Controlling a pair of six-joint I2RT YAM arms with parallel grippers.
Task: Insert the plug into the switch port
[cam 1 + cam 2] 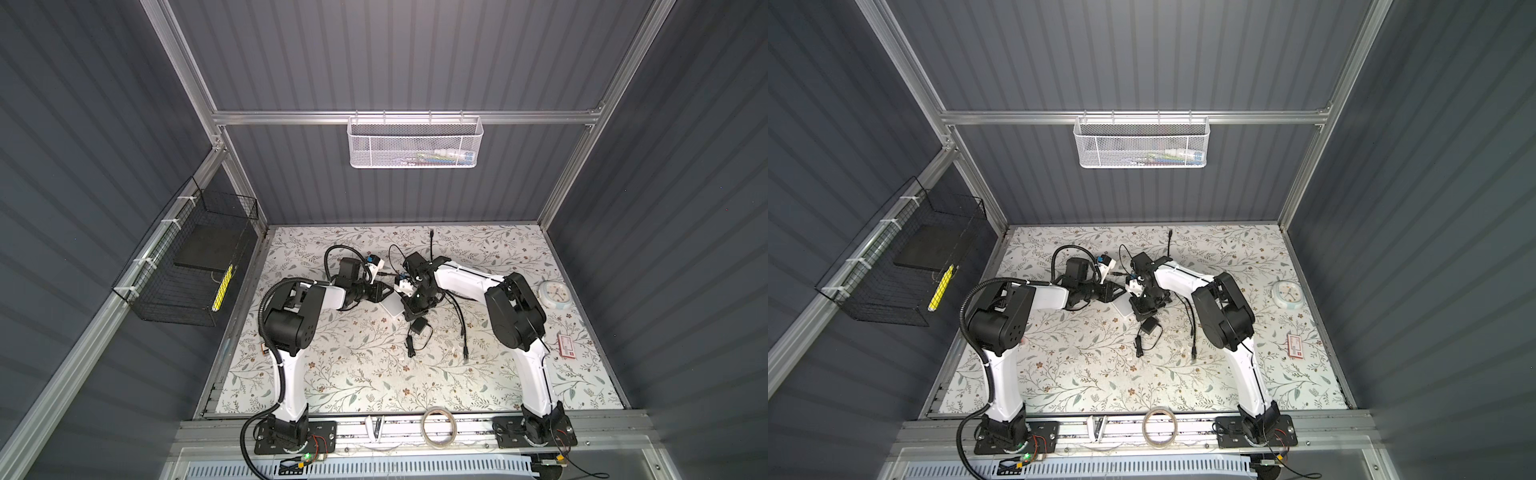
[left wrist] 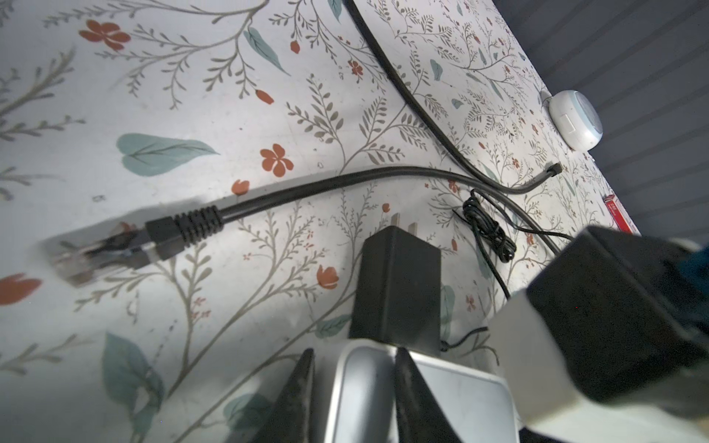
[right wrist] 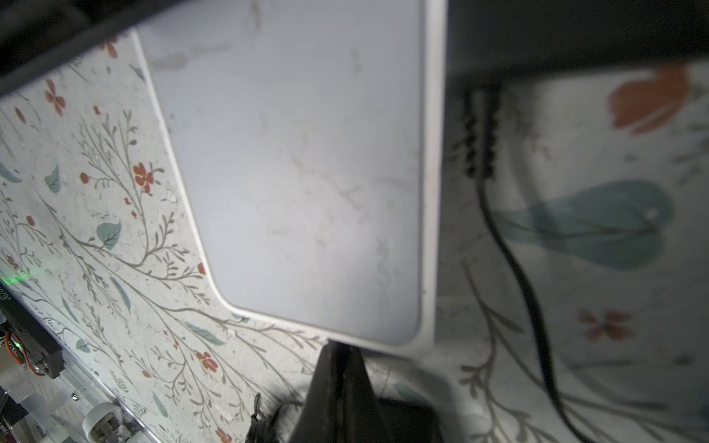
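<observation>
The plug (image 2: 115, 249) is not in hand. It lies flat on the flowered table (image 2: 172, 96) at the end of its black cable (image 2: 307, 184), clear tip free. The right wrist view shows its ribbed boot just beside a long edge of the switch (image 3: 299, 172), and in both top views the right arm hides it. In a top view the switch sits near the table's middle. The left gripper (image 1: 384, 293) reaches it from 9 o'clock, the right gripper (image 1: 409, 316) stands over its 3 o'clock side, and the power adapter (image 1: 419, 326) lies at 4 o'clock. The left gripper's fingers (image 2: 299, 395) straddle the switch's rim and pinch it. The right gripper's fingers are pressed together on nothing, their tip at the switch's edge. The step, as I judge it, is fetching the plug — the right fingers must spread first, then take it by the boot rather than the clear tip, leaving tip and latch free to enter. No view shows the ports, so I cannot tell which face carries them. The left should pinch firmly and present that face squarely, since a light box will likely slide under the push. Watch the stiff cable — it may twist the plug off line.
</observation>
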